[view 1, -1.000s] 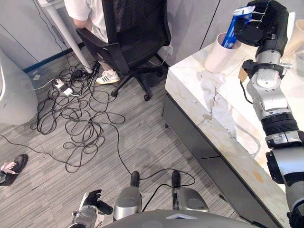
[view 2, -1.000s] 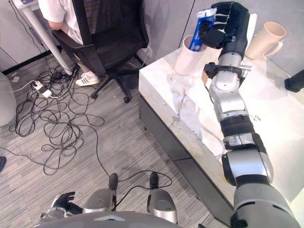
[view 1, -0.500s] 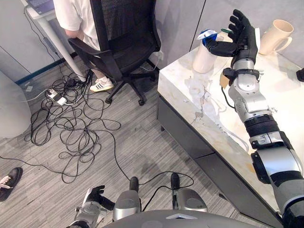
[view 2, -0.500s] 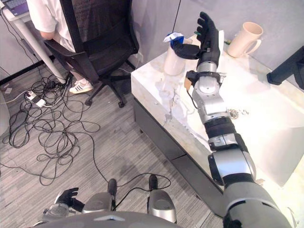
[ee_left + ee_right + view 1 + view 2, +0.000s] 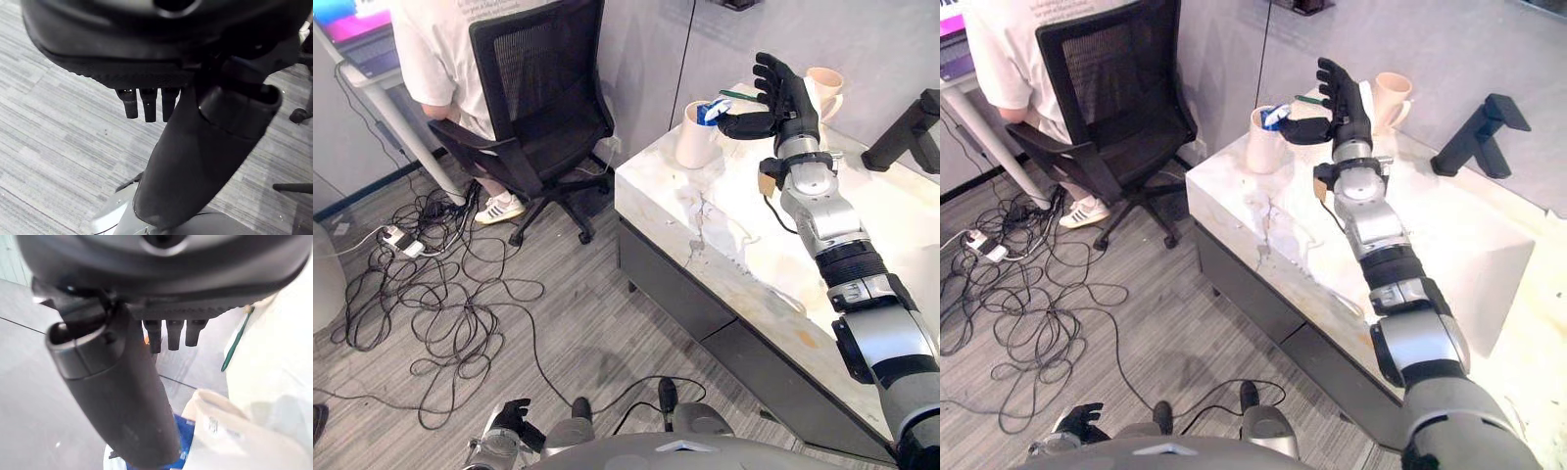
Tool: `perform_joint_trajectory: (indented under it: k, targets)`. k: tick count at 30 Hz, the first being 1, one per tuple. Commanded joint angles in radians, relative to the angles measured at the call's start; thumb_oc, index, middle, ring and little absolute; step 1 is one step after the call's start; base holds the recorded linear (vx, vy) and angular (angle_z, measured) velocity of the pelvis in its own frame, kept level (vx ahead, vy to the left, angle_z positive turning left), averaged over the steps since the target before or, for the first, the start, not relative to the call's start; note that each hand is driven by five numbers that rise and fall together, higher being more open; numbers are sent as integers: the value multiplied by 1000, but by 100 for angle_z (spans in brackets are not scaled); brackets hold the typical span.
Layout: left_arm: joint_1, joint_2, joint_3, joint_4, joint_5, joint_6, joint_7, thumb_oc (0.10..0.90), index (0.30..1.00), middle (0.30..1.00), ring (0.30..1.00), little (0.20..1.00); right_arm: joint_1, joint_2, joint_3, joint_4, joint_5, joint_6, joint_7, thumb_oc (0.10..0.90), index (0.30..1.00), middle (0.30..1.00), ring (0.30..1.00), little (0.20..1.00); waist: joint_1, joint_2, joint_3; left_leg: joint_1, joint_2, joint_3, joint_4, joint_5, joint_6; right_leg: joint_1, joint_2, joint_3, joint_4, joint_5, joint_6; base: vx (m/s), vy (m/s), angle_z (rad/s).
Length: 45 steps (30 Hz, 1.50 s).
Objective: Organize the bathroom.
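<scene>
A white cup [image 5: 696, 137] stood upright near the far left corner of the marble tabletop [image 5: 744, 245], and a blue tube [image 5: 710, 111] sat inside it, its top leaning out over the rim toward the right hand [image 5: 781, 93]. That hand hovered just beside and above the cup with its fingers [image 5: 1330, 76] straight and spread, the thumb reaching toward the tube's top; whether the thumb touched the tube could not be told. In the right wrist view the fingers [image 5: 169, 334] also pointed straight out, with the blue tube [image 5: 178, 440] and the cup rim [image 5: 215, 426] below them. A green stick-like item [image 5: 236, 340], perhaps a toothbrush, lay on the tabletop beyond the cup. A beige mug [image 5: 1391, 98] stood behind the hand near the wall, and a black faucet [image 5: 1479, 132] rose from the tabletop further to the right.

A second earlier the right hand had been closed round the blue tube, holding it in the cup's mouth; half a second earlier the fingers had already spread and the tube rested in the cup, as it did now. The camera had shifted between frames.

The left hand [image 5: 509, 419] hung low over the grey floor [image 5: 431, 392], fingers [image 5: 146, 104] straight and holding nothing. A person in a white shirt [image 5: 431, 54] sat in a black office chair [image 5: 543, 108] beyond a tangle of cables [image 5: 440, 304].
</scene>
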Motion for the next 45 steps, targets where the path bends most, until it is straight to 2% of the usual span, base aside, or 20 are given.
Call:
perform_joint_trajectory:
  k: [1, 7, 9, 12, 17, 21, 22, 24, 28, 30, 31, 33, 37, 38, 39, 40, 44, 45]
  targets:
    - [-3, 40, -19, 44, 44, -14, 7, 800, 900, 900, 900, 900, -112, -97, -15, -41, -65, -79, -8, 800, 900, 900, 900, 900, -1, -30, -83, 11, 78, 42, 81, -45, 5, -19, -42, 86, 57, -39, 40, -27, -12, -12]
    - [2, 44, -6, 48, 49, -26, 8, 800, 900, 900, 900, 900, -118, -117, -21, -53, -26, -57, -2, 800, 900, 900, 900, 900, -15, -34, -100, 24, 80, 65, 82, -55, 3, -15, -40, 103, 49, -36, 44, 2, -21, -15]
    - [-1, 44, -5, 46, 42, -26, 8, 800, 900, 900, 900, 900, -116, -116, -21, -57, -39, -49, 9, 800, 900, 900, 900, 900, -17, -34, -104, 28, 81, 69, 81, -58, 4, -13, -39, 105, 47, -36, 43, 9, -12, -14]
    - [-9, 39, -18, 45, 13, -17, 12, 800, 900, 900, 900, 900, -122, -106, -8, -45, -81, -71, -41, 800, 900, 900, 900, 900, -20, -31, -106, 36, 83, 77, 68, -52, 3, -8, -39, 103, 38, -33, 40, -27, 6, -7]
    - [-14, 40, -13, 61, 16, -20, -1, 800, 900, 900, 900, 900, -153, -146, -24, -16, -151, -79, -71, 800, 900, 900, 900, 900, -26, -30, -110, 40, 82, 83, 54, -45, 0, -11, -40, 101, 30, -26, 41, -29, 21, 0]
    - [3, 44, 15, 82, 16, -52, -6, 800, 900, 900, 900, 900, -196, -300, -72, 24, -125, -112, -138, 800, 900, 900, 900, 900, -51, -38, -132, 58, 82, 104, 43, -47, -6, -6, -38, 111, 14, -14, 49, -11, 26, 0]
    - [3, 45, 17, 83, 17, -56, -7, 800, 900, 900, 900, 900, -199, -314, -76, 26, -118, -116, -145, 800, 900, 900, 900, 900, -54, -39, -133, 60, 82, 108, 43, -48, -7, -6, -37, 114, 13, -13, 50, 7, 5, -8]
    - [0, 48, 32, 84, 8, -56, -6, 800, 900, 900, 900, 900, -199, -406, -110, 16, -106, -119, -174, 800, 900, 900, 900, 900, -83, -45, -147, 67, 86, 129, 41, -51, -10, -11, -31, 127, 15, -11, 54, 9, 0, -17]
    - [-10, 53, 57, 84, -25, -56, -1, 800, 900, 900, 900, 900, -125, -533, -204, 3, -14, -117, -200, 800, 900, 900, 900, 900, -131, -52, -163, 76, 92, 161, 39, -57, -13, -26, -22, 149, 24, -10, 56, 3, -12, -23]
    - [-11, 54, 59, 84, -25, -56, -1, 800, 900, 900, 900, 900, -112, -542, -218, 2, -8, -116, -204, 800, 900, 900, 900, 900, -133, -54, -165, 77, 92, 164, 39, -57, -13, -28, -21, 152, 24, -10, 56, -7, -24, -46]
    - [-16, 54, 79, 92, -53, -62, 1, 800, 900, 900, 900, 900, -3, -610, -326, 23, 33, -129, -233, 800, 900, 900, 900, 900, -172, -54, -170, 85, 96, 182, 38, -62, -16, -37, -16, 162, 27, -7, 55, -20, -37, -47]
    - [-16, 56, 93, 101, -88, -64, 7, 800, 900, 900, 900, 900, 156, -678, -491, 68, 29, -148, -252, 800, 900, 900, 900, 900, -210, -55, -174, 95, 101, 202, 36, -71, -17, -47, -10, 175, 34, -11, 55, -30, -33, -14]
    - [-5, 53, 114, 115, -111, -83, 12, 800, 900, 900, 900, 900, 355, -747, -702, 202, 18, -155, -307, 800, 900, 900, 900, 900, -241, -53, -180, 103, 108, 225, 30, -73, -22, -61, -2, 186, 40, -10, 53, -35, -16, -33]
    - [-4, 53, 122, 118, -117, -84, 13, 800, 900, 900, 900, 900, 450, -766, -804, 280, 16, -143, -333, 800, 900, 900, 900, 900, -253, -51, -182, 104, 110, 232, 31, -71, -26, -66, 1, 188, 38, -7, 53, -43, -14, -25]
    - [-6, 54, 122, 117, -123, -82, 14, 800, 900, 900, 900, 900, 519, -766, -869, 333, 47, -154, -322, 800, 900, 900, 900, 900, -258, -50, -182, 105, 112, 234, 31, -68, -29, -69, 2, 190, 36, -2, 53, -81, -11, -9]
    - [-6, 51, 123, 119, -124, -87, 21, 800, 900, 900, 900, 900, 640, -764, -982, 441, 75, -151, -315, 800, 900, 900, 900, 900, -260, -50, -180, 103, 115, 234, 29, -61, -35, -76, 4, 192, 34, 4, 53, -64, -5, -11]
    - [-4, 44, 121, 123, -126, -99, 30, 800, 900, 900, 900, 900, 737, -746, -1067, 534, 116, -118, -317, 800, 900, 900, 900, 900, -255, -48, -176, 104, 120, 240, 26, -53, -38, -81, 5, 191, 38, 3, 52, -42, -6, -22]
    - [-4, 39, 120, 120, -128, -106, 34, 800, 900, 900, 900, 900, 805, -709, -1117, 604, 163, -97, -318, 800, 900, 900, 900, 900, -251, -44, -175, 103, 125, 241, 29, -42, -41, -85, 7, 186, 42, 3, 47, -39, -14, -27]
